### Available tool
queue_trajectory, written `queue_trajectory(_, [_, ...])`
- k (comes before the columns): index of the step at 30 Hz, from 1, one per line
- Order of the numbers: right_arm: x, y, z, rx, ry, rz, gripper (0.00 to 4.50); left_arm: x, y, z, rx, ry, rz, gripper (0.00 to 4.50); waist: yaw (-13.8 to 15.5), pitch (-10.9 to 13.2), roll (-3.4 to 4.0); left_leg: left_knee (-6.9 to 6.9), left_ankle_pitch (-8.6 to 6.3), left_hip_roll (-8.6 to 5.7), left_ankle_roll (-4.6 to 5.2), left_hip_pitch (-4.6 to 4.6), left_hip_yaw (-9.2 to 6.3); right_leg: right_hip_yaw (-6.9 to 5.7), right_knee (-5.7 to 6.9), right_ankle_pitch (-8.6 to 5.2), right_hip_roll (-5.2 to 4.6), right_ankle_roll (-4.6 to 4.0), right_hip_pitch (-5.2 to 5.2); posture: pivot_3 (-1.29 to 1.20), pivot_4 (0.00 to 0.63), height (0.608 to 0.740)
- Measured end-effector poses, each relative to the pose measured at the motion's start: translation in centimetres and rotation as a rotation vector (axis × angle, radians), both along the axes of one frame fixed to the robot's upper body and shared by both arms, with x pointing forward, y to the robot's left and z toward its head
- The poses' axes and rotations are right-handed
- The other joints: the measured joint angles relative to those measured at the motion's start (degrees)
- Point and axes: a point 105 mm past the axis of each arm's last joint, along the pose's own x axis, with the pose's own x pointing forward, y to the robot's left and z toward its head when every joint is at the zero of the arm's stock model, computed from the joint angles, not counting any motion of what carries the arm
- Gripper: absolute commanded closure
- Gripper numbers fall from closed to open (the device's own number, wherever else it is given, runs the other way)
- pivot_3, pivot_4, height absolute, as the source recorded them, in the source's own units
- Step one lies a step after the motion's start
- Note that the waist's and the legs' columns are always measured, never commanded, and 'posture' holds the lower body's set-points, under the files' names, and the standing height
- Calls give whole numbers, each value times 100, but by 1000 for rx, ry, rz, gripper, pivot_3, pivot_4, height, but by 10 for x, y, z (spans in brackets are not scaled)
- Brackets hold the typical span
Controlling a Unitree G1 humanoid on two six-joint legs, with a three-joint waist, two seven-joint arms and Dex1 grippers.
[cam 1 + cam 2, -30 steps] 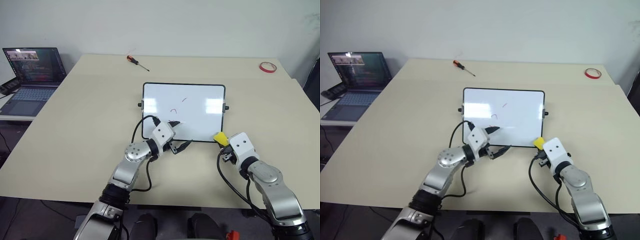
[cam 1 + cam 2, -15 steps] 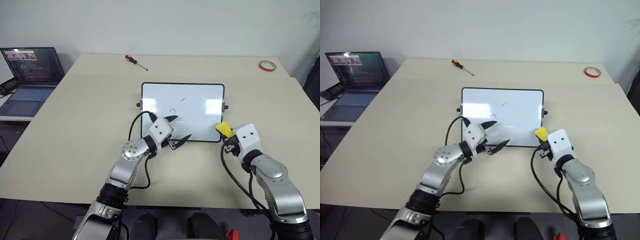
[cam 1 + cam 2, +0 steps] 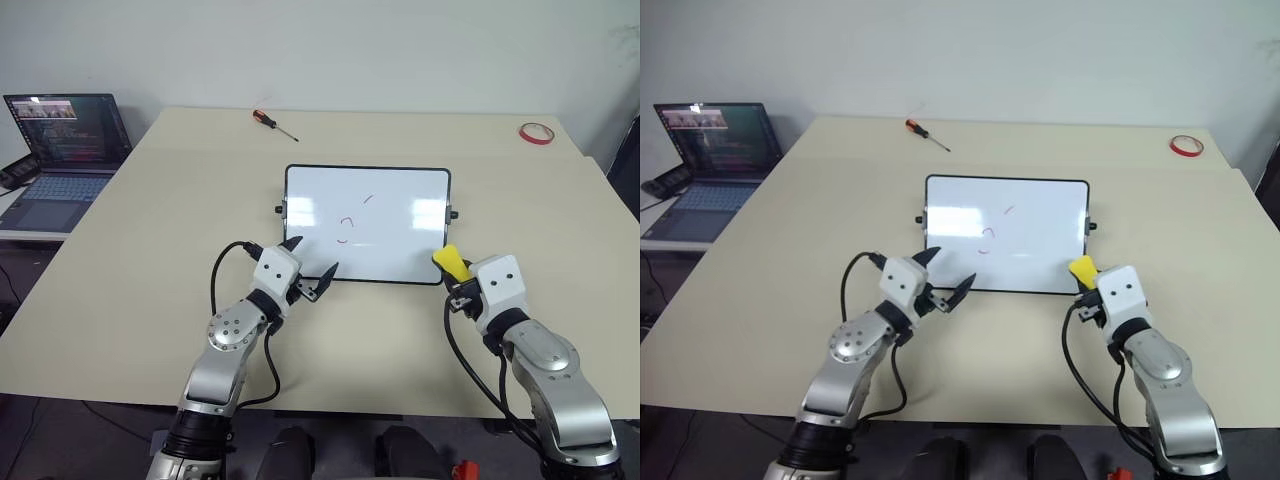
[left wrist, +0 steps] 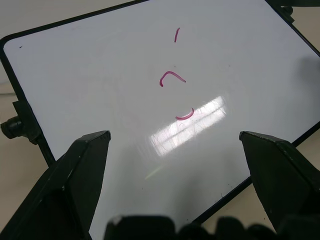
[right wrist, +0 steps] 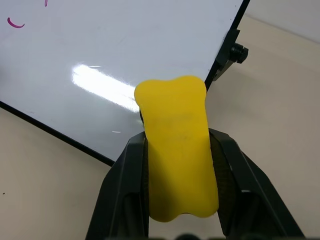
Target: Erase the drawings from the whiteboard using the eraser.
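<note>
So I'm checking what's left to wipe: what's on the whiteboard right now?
Three small red drawings sit near the middle of the whiteboard. The eraser overlaps its near right corner in the head views, hiding that bit.

The whiteboard (image 3: pixel 366 224) lies mid-table (image 3: pixel 150 250), screwdriver (image 3: pixel 273 123) behind it, laptop (image 3: pixel 58 155) far left.

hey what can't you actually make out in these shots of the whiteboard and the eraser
- Eraser underside: right wrist view, hidden by its yellow top and the right gripper clamping its sides.
- Laptop screen text: head views, too small.
- Whiteboard near edge: left wrist view, covered by the open left gripper.
</note>
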Motion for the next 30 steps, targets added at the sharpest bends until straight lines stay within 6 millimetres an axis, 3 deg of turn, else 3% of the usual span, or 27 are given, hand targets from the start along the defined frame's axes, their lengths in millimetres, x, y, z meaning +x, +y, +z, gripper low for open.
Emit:
queue_trajectory(4, [1,-1,-3,-2,7,-3,3227,-5,2,-13,-16,50,24,0,0,0,0,-1,0,1,0,0,-1,-1,1,0,0,0,-2,0,150,740])
queue_trajectory(12, [8,6,5,-2,-27,24,3227,-3,-3,-7,-22,33,0,0,-8,0,0,0,0,2,0,1,1,0,1,0,1,0,-1,0,150,740])
queue_trajectory(25, [76,54,38,6,-188,139,3227,-4,-12,-6,-17,36,-56,0,-23,2,0,-2,0,3,0,1,6,2,1,1,1,-1,-5,0,150,740])
queue_trajectory(30, [91,65,42,17,-230,164,3227,-6,-10,-10,-12,46,-51,0,-17,2,1,-4,0,2,0,-3,5,1,-1,1,-1,-1,-8,0,150,740])
